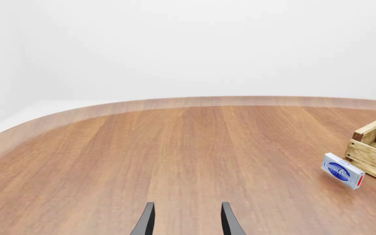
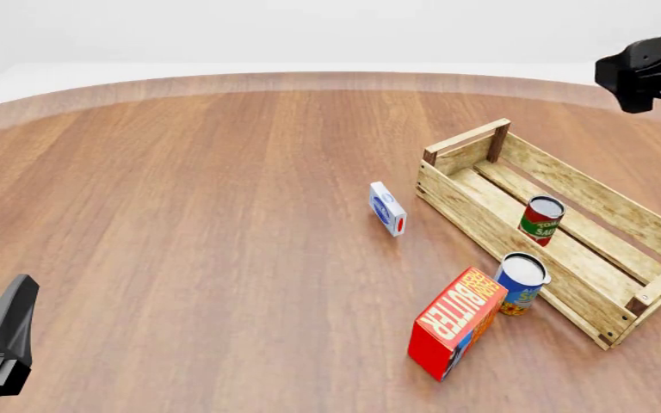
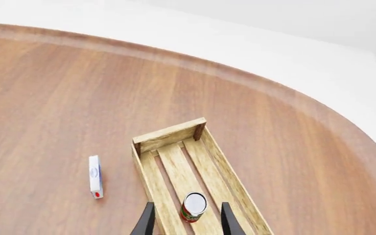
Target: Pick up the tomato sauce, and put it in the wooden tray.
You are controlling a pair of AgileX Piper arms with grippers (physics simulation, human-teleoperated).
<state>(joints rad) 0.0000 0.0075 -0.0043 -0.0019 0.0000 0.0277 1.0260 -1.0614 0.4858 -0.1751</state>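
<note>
The tomato sauce point(image 2: 542, 220), a small can with a red and green label and a silver top, stands upright on the slatted bottom of the wooden tray point(image 2: 464, 143) at the table's right. In the right wrist view the tomato sauce point(image 3: 193, 207) shows far below, between the two fingers of my right gripper point(image 3: 186, 204), which is open and holds nothing. That right gripper point(image 2: 643, 74) hangs high above the table's far right. My left gripper point(image 1: 184, 208) is open and empty over bare table, low at the near left point(image 2: 3, 337). A corner of the tray point(image 1: 373, 142) shows in the left wrist view.
A small blue-and-white box point(image 2: 387, 208) stands on edge just left of the tray. A blue-and-yellow can point(image 2: 522, 281) and a red BUTTER box point(image 2: 457, 323) sit against the tray's near side. The table's curved far edge point(image 2: 307, 79) runs behind.
</note>
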